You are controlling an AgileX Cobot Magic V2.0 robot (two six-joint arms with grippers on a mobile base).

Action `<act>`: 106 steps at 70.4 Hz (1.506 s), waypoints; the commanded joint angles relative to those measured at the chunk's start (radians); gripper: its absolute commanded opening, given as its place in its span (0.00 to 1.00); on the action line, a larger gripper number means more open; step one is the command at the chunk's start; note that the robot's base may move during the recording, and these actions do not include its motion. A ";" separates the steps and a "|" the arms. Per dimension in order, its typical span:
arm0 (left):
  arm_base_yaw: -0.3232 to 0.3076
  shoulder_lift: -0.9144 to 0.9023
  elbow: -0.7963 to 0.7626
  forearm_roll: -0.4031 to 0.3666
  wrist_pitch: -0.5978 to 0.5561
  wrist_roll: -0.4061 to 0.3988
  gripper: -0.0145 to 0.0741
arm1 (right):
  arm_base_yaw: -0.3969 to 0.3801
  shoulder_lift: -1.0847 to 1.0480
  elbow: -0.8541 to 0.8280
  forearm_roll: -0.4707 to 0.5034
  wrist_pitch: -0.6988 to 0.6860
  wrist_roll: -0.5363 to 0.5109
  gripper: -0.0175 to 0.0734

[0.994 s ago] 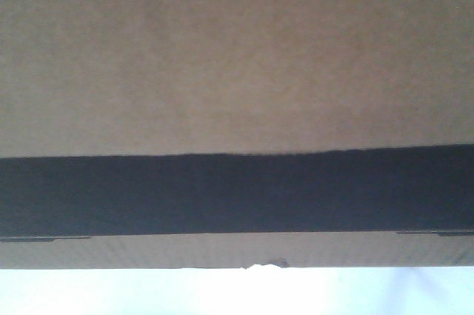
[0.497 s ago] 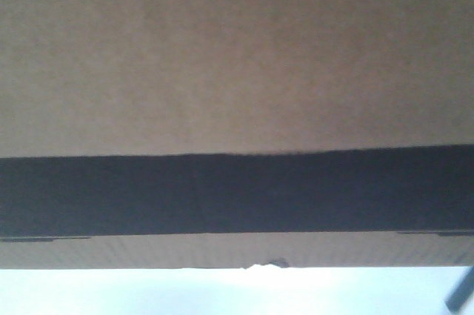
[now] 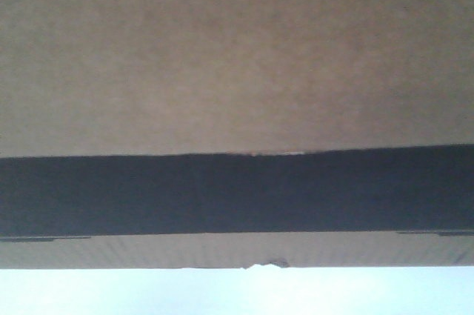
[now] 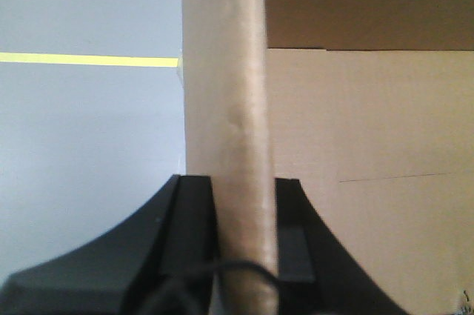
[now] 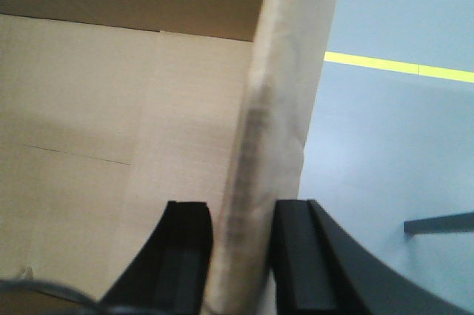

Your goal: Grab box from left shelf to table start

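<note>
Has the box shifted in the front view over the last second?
No. The box holds place: its lower edge meets the table at the same line.

Front view: box (image 3: 237, 55) cut off at top, both sides. Its wall blurred between my left gripper (image 4: 242, 181) jaws.

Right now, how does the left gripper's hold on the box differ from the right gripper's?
For the left gripper, the box interior lies right of the clamped wall in its view, and the grey floor lies left. For the right gripper, this is reversed. The left gripper's wall stands near upright; the right gripper's leans right and looks paler. Shared: both are shut on a box wall.
</note>
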 commanded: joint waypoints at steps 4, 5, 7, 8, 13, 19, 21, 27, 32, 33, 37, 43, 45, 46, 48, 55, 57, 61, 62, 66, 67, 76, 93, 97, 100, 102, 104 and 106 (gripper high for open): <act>-0.012 -0.010 -0.045 -0.177 -0.152 -0.013 0.05 | -0.001 0.003 -0.027 0.064 -0.117 -0.017 0.25; -0.012 -0.010 -0.045 -0.177 -0.152 -0.013 0.05 | -0.001 0.003 -0.027 0.064 -0.117 -0.017 0.25; -0.012 -0.010 -0.045 -0.177 -0.152 -0.013 0.05 | -0.001 0.003 -0.027 0.064 -0.117 -0.017 0.25; -0.012 -0.010 -0.045 -0.177 -0.152 -0.013 0.05 | -0.001 0.003 -0.027 0.064 -0.117 -0.017 0.25; -0.012 -0.010 -0.045 -0.177 -0.152 -0.013 0.05 | -0.001 0.003 -0.027 0.064 -0.117 -0.017 0.25; -0.012 -0.010 -0.045 -0.177 -0.152 -0.013 0.05 | -0.001 0.003 -0.027 0.064 -0.117 -0.017 0.25; -0.012 -0.010 -0.045 -0.177 -0.152 -0.013 0.05 | -0.001 0.003 -0.027 0.064 -0.117 -0.017 0.25; -0.012 -0.010 -0.045 -0.177 -0.152 -0.013 0.05 | -0.001 0.003 -0.027 0.064 -0.117 -0.017 0.25; -0.012 -0.010 -0.045 -0.177 -0.152 -0.013 0.05 | -0.001 0.003 -0.027 0.064 -0.117 -0.017 0.25; -0.012 -0.010 -0.045 -0.177 -0.152 -0.013 0.05 | -0.001 0.003 -0.027 0.064 -0.117 -0.017 0.25; -0.012 -0.010 -0.045 -0.177 -0.152 -0.013 0.05 | -0.001 0.003 -0.027 0.064 -0.117 -0.017 0.25; -0.012 -0.010 -0.045 -0.177 -0.152 -0.013 0.05 | -0.001 0.003 -0.027 0.064 -0.117 -0.017 0.25; -0.012 -0.010 -0.045 -0.177 -0.152 -0.013 0.05 | -0.001 0.003 -0.027 0.064 -0.117 -0.017 0.25; -0.012 -0.010 -0.045 -0.177 -0.152 -0.013 0.05 | -0.001 0.003 -0.027 0.064 -0.117 -0.017 0.25; -0.012 -0.010 -0.045 -0.177 -0.152 -0.013 0.05 | -0.001 0.003 -0.027 0.064 -0.117 -0.017 0.25; -0.012 -0.010 -0.045 -0.177 -0.152 -0.013 0.05 | -0.001 0.003 -0.027 0.064 -0.117 -0.017 0.25; -0.012 -0.010 -0.045 -0.177 -0.152 -0.013 0.05 | -0.001 0.003 -0.027 0.064 -0.117 -0.017 0.25; -0.012 -0.010 -0.045 -0.177 -0.152 -0.013 0.05 | -0.001 0.003 -0.027 0.064 -0.117 -0.017 0.25; -0.012 -0.010 -0.045 -0.177 -0.152 -0.013 0.05 | -0.001 0.003 -0.027 0.064 -0.117 -0.017 0.25; -0.012 -0.010 -0.045 -0.177 -0.152 -0.013 0.05 | -0.001 0.003 -0.027 0.064 -0.117 -0.017 0.25; -0.012 -0.010 -0.045 -0.177 -0.152 -0.013 0.05 | -0.001 0.003 -0.027 0.064 -0.117 -0.017 0.25; -0.012 -0.010 -0.045 -0.177 -0.152 -0.013 0.05 | -0.001 0.003 -0.027 0.064 -0.117 -0.017 0.25; -0.012 -0.010 -0.045 -0.177 -0.152 -0.013 0.05 | -0.001 0.003 -0.027 0.064 -0.117 -0.017 0.25; -0.012 -0.010 -0.045 -0.177 -0.152 -0.013 0.05 | -0.001 0.003 -0.027 0.064 -0.117 -0.017 0.25; -0.012 -0.010 -0.045 -0.177 -0.152 -0.013 0.05 | -0.001 0.003 -0.027 0.064 -0.117 -0.017 0.25; -0.012 -0.010 -0.045 -0.177 -0.152 -0.013 0.05 | -0.001 0.003 -0.027 0.064 -0.117 -0.017 0.25; -0.012 -0.010 -0.045 -0.177 -0.152 -0.013 0.05 | -0.001 0.003 -0.027 0.064 -0.117 -0.017 0.25; -0.012 -0.010 -0.045 -0.177 -0.152 -0.013 0.05 | -0.001 0.003 -0.027 0.064 -0.117 -0.017 0.25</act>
